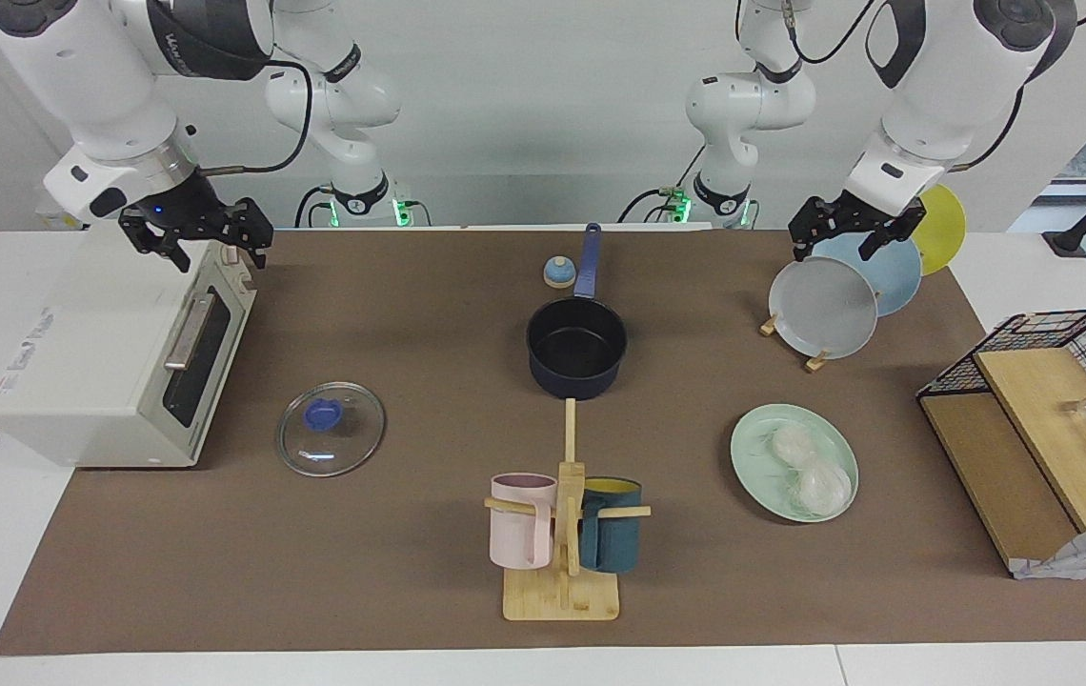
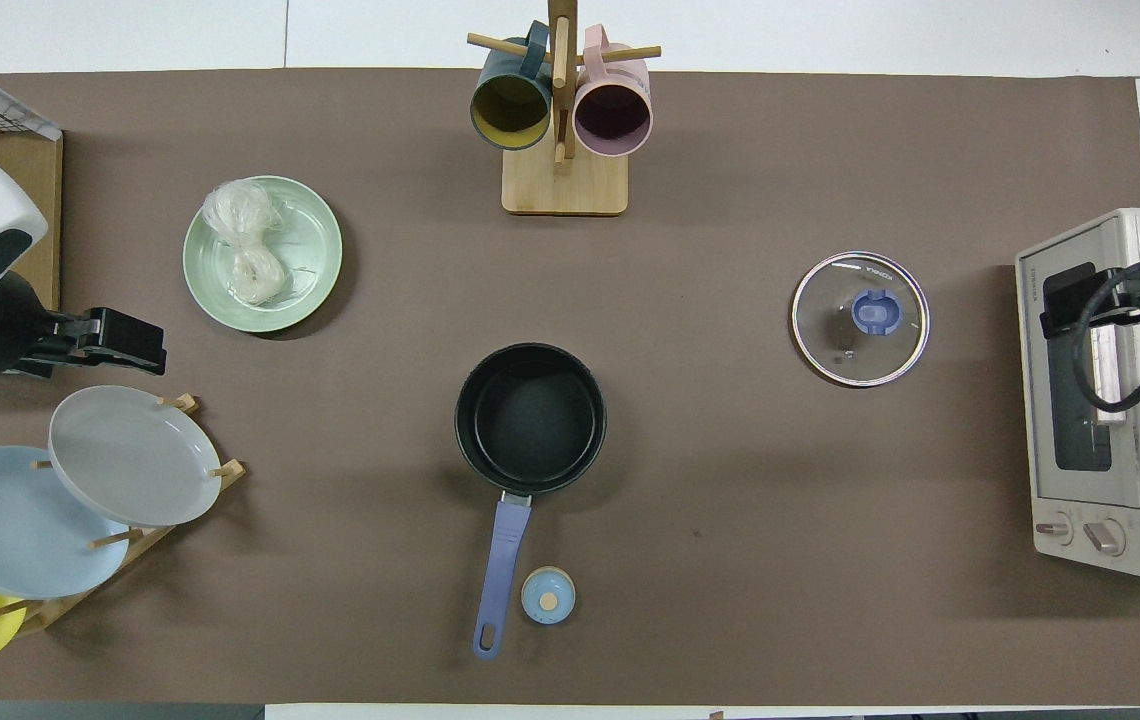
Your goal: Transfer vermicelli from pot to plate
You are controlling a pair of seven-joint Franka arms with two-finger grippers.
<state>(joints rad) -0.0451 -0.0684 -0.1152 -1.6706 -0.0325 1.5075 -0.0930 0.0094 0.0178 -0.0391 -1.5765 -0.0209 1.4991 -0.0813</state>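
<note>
Two bundles of vermicelli lie on the mint-green plate toward the left arm's end of the table. The dark navy pot sits mid-table with nothing inside, its blue handle pointing toward the robots. My left gripper hangs open and empty over the plate rack, well away from the plate. Over the toaster oven, my right gripper waits open and empty.
A rack holds grey, light blue and yellow plates. A glass lid lies beside the toaster oven. A mug stand with pink and teal mugs stands farther from the robots than the pot. A small blue cap sits beside the handle; a wire basket stands at the table's end.
</note>
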